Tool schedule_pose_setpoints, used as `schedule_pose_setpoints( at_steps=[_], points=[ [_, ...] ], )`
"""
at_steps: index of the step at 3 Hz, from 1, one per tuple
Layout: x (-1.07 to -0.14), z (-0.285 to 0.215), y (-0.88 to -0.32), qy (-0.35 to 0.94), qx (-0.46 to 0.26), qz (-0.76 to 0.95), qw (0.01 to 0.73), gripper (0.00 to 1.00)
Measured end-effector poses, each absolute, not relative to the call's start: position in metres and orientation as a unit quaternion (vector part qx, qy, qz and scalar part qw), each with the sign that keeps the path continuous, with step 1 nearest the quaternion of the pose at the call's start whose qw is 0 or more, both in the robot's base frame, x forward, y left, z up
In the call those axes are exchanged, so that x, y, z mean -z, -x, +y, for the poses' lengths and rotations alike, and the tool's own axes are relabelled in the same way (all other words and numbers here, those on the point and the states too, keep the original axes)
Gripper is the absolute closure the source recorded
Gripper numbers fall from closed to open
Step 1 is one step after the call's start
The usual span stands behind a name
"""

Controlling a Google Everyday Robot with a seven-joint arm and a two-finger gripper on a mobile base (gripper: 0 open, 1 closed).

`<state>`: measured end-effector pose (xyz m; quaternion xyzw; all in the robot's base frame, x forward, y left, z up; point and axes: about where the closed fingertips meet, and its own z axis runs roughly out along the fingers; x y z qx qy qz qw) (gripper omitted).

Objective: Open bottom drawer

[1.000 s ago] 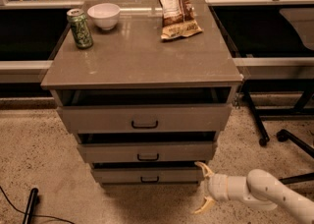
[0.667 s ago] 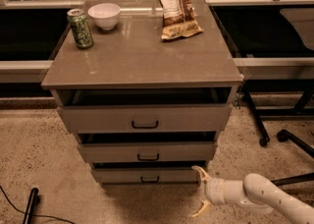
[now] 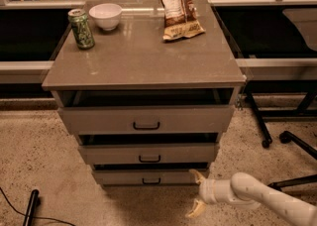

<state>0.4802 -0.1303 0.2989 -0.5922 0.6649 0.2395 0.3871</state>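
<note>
The bottom drawer [image 3: 119,177] is the lowest of three grey-brown drawers in the cabinet, with a small black bar handle [image 3: 151,181]. A dark gap shows above its front panel. My gripper [image 3: 196,194] is low at the drawer's right front corner, just right of and slightly below the front panel. It is open, with one yellowish fingertip [image 3: 198,175] near the drawer's right end and the other lower, over the floor. It holds nothing. The white arm [image 3: 267,197] comes in from the lower right.
The middle drawer [image 3: 148,153] and top drawer [image 3: 146,119] sit above. A green can [image 3: 81,28], white bowl [image 3: 105,16] and snack bag [image 3: 177,6] rest on the cabinet top. Chair legs and a caster [image 3: 286,137] stand to the right. A black stick [image 3: 30,206] lies lower left.
My gripper has moved a little left, closer to the bottom drawer's right end. The drawers have not moved.
</note>
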Motion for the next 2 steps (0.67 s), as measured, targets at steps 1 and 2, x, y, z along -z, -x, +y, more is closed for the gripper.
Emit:
schedule_pose_setpoints(
  at_steps=[1,2],
  points=[
    [-0.2136,-0.1223,-0.4954,0.613,-0.220,0.688,0.320,0.00],
    [-0.2136,-0.1224,-0.4955,0.613,-0.220,0.688,0.320,0.00]
  ],
)
